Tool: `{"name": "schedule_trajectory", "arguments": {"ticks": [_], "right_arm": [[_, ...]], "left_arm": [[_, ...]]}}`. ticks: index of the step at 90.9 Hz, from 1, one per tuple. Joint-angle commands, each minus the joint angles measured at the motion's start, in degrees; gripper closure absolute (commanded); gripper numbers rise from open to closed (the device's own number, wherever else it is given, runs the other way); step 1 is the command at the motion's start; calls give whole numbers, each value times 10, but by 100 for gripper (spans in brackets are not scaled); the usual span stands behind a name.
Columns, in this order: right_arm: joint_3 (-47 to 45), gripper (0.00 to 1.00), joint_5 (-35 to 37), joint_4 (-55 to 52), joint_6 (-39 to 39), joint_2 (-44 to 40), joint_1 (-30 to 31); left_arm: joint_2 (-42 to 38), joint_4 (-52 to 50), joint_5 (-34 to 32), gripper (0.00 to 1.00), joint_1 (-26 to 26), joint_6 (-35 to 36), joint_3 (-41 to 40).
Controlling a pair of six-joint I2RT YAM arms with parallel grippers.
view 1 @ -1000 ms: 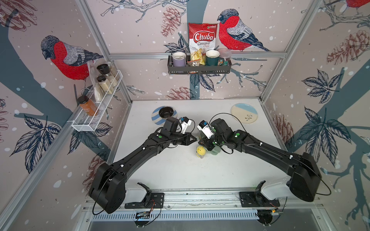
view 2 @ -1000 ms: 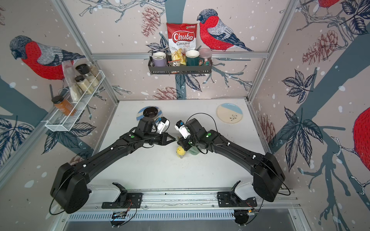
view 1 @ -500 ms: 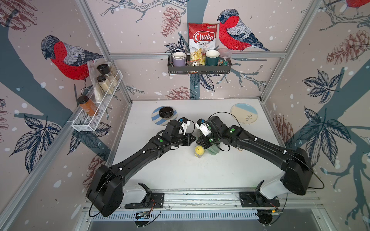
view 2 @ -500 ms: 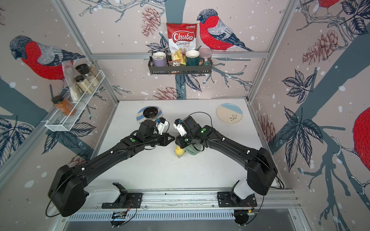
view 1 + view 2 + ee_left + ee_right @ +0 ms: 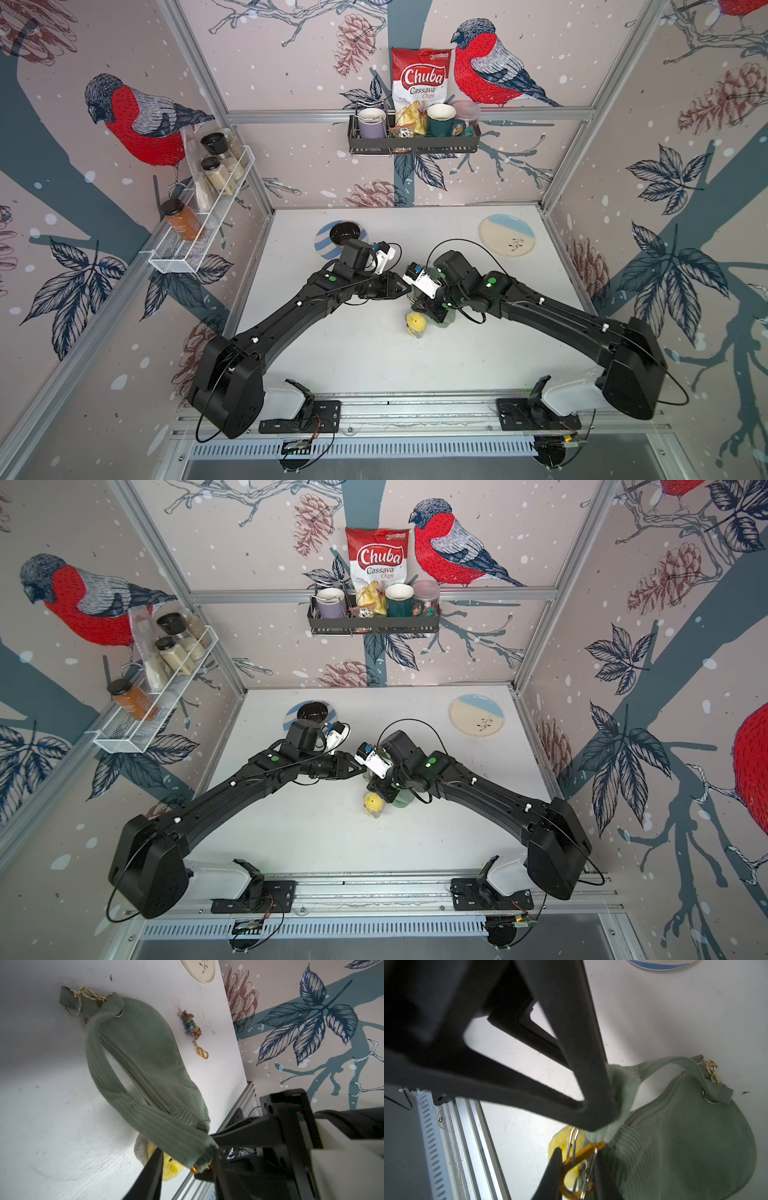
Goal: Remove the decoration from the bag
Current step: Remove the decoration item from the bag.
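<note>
The charm (image 5: 415, 324) just beside bag (image 5: 145, 1053) — plate (image 5: 508, 235) behind.

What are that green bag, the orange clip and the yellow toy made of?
The bag looks like soft corduroy fabric: fine parallel ribs, matte, draping loosely. The clip looks like metal with a shiny orange finish, though coated plastic is possible. The toy seems plush or soft rubber, matte yellow; mostly hidden, so unsure.
</note>
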Motion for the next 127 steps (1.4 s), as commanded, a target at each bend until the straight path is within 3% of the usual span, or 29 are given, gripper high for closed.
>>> {"name": "schedule_trajectory", "arguments": {"ticks": [1, 26, 47, 63, 73, 76, 88, 96, 106, 127], "right_arm": [[-6, 100, 7, 10, -30, -11, 2], [-28, 100, 17, 48, -34, -29, 4], [-25, 100, 20, 52, -37, -27, 9], [-29, 100, 17, 55, -39, -30, 9], [-35, 100, 21, 62, -43, -32, 9], [-36, 94, 25, 66, -39, -32, 9], [-35, 54, 34, 82, 12, -31, 5], [-58, 43, 32, 108, 52, -50, -3], [-99, 42, 13, 152, 111, -78, -13], [-136, 55, 40, 235, 219, -78, -10]], "left_arm": [[-14, 20, 55, 57, 15, -42, -19], [-24, 139, 86, 61, 9, -133, -75], [1, 226, 88, 82, -13, -189, -93], [3, 214, 86, 99, -11, -182, -95], [-2, 206, 83, 100, 1, -177, -95], [-3, 206, 80, 100, 1, -176, -93], [-4, 228, 64, 100, -5, -193, -102], [-8, 257, 46, 100, -5, -218, -120], [-12, 296, 20, 100, -5, -245, -141], [-9, 346, -7, 100, -21, -277, -157]]}}
